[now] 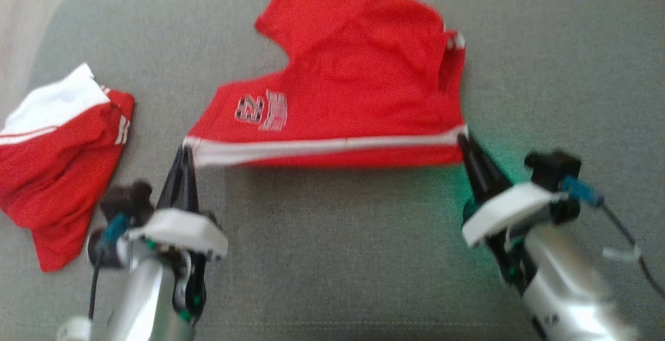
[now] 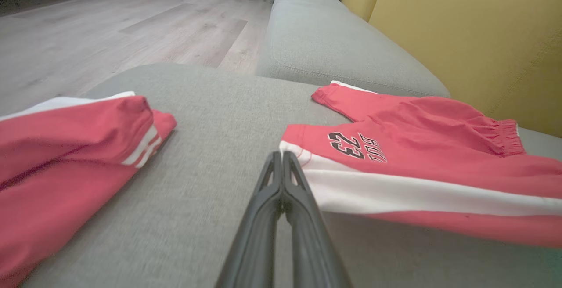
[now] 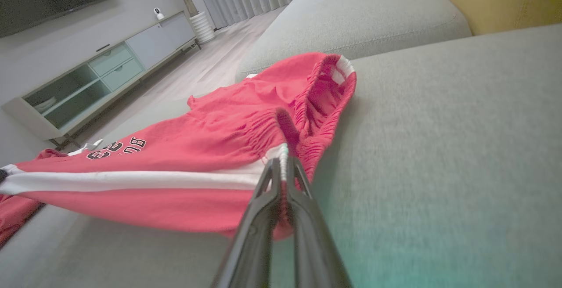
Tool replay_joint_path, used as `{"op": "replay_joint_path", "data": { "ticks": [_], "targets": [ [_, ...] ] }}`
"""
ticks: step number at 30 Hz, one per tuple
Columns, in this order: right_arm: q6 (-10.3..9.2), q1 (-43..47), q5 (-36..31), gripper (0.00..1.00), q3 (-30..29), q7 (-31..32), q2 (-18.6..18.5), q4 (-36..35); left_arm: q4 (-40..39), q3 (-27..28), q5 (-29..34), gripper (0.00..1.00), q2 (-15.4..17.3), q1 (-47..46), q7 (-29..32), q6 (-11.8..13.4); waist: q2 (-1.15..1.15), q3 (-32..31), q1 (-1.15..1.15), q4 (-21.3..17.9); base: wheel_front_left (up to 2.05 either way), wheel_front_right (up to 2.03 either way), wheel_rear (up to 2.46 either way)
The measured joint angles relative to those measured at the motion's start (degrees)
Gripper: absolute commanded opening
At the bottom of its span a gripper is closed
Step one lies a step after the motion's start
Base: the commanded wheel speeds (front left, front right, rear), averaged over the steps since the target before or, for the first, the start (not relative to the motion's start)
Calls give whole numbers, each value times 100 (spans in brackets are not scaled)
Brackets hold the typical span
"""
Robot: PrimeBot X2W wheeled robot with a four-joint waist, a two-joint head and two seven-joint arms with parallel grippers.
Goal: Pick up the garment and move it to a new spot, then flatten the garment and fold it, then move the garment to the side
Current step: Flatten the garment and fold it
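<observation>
garment (image 1: 343,86) lies on the grey sofa cushion (image 1: 337,258), toward 12 o'clock in the head view, with its near striped edge stretched tight. it looks light, soft and limp, so it will sag and wrinkle. the hem and waistband corners are the good places to hold it. left gripper (image 1: 184,149) is closed on the hem corner at 9 o'clock, right gripper (image 1: 464,139) on the waistband corner at 4 o'clock. a red-and-white cloth (image 1: 57,159) lies at 9 o'clock, well apart, and may hinder a move to that side.
</observation>
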Motion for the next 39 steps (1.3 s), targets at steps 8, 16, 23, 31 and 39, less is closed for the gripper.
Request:
{"op": "replay_joint_path", "data": {
  "ticks": [8, 16, 23, 31, 39],
  "targets": [
    [0, 1280, 270, 0, 289, 0, 67, -550, -535, 29, -199, 0, 32, 1245, 0, 135, 0, -612, 0, -26, 0, 0, 0],
    [0, 1851, 510, 0, 285, 1, 120, -664, -901, 134, -194, 0, 46, 1795, 4, 201, 0, -858, -1, -12, 0, 0, 0],
    [0, 1340, 584, 0, -204, 1, 334, -926, -730, 136, 170, 0, 191, 593, 3, -261, 0, -405, 0, -141, 0, 0, 0],
    [0, 130, 592, 0, -697, 1, 587, -926, 611, -314, 545, 0, 660, -1885, 157, -779, 0, 451, 0, -410, 0, 0, 0],
    [0, -362, 601, 0, -808, 1, 697, -1034, 1715, -820, 684, 0, 903, -3606, 309, -915, 0, 1221, 0, -754, 0, 0, 0]
  ]
}}
